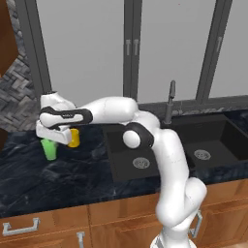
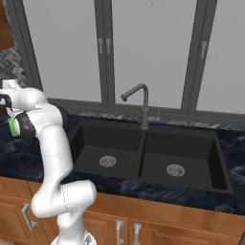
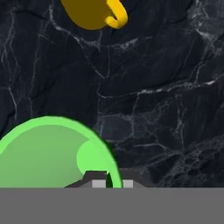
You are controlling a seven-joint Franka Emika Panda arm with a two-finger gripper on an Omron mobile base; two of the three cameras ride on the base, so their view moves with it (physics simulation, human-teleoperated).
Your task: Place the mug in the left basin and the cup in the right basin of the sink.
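Note:
The green cup [image 1: 49, 149] stands on the dark marble counter left of the sink, and a sliver of the cup [image 2: 12, 127] shows past the arm in the right base view. My gripper [image 1: 51, 141] reaches down onto it. In the hand view the gripper [image 3: 111, 180] is shut on the cup's [image 3: 48, 153] rim wall, one fingertip inside and one outside. The yellow mug [image 1: 73, 138] stands just behind and right of the cup, and its handle shows on the mug [image 3: 89, 13] at the top of the hand view. The left basin [image 1: 121, 145] and right basin [image 1: 218, 135] hold nothing.
A slim dark faucet [image 1: 169, 101] rises behind the ridge between the basins. Grey window frames run along the back wall. Wooden cabinet fronts with handles [image 1: 22, 226] sit below the counter edge. A herringbone tile wall [image 1: 17, 94] closes the far left.

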